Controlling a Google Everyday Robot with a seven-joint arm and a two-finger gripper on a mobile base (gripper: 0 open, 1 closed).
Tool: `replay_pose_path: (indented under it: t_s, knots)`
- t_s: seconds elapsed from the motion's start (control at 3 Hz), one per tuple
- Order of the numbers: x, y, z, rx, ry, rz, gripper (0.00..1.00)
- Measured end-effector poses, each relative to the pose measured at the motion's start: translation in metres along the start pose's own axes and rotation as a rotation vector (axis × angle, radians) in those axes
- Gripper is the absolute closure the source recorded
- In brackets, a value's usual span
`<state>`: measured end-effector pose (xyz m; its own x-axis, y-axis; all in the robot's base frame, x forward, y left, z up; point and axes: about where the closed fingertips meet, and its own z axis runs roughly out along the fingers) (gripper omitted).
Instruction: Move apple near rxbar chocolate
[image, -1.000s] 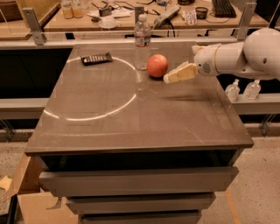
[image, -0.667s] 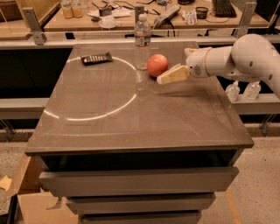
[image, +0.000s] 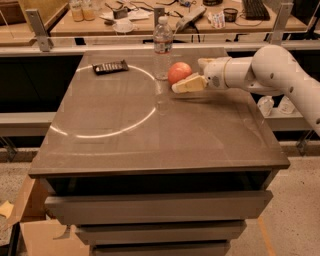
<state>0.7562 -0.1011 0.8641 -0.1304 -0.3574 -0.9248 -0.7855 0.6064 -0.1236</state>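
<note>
The apple (image: 178, 71), round and reddish-orange, sits on the grey table (image: 150, 145) at the back, right of centre. The rxbar chocolate (image: 110, 66), a flat dark bar, lies at the back left, well apart from the apple. My gripper (image: 189, 75) comes in from the right on a white arm (image: 270, 70). It is open. Its near cream finger (image: 188, 84) lies along the apple's front right side, and the far finger (image: 204, 62) shows behind the apple's right side. The apple rests on the table.
A clear plastic water bottle (image: 162, 47) stands just left of and behind the apple. A pale ring of light (image: 115, 131) marks the tabletop. White bottles (image: 266, 105) stand off the table's right edge. A cluttered bench (image: 125, 20) runs behind. Drawers are below the front edge.
My gripper has moved left toward the apple, from a gap beside it to its fingers flanking the apple's right side. The apple, bar and bottle have not moved.
</note>
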Motion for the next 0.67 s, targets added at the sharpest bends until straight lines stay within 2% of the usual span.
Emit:
replay_pose_path:
  t_s: [0.67]
  knots:
    - [-0.0053,0.0027,0.0050,-0.027,-0.035,-0.002,0.65]
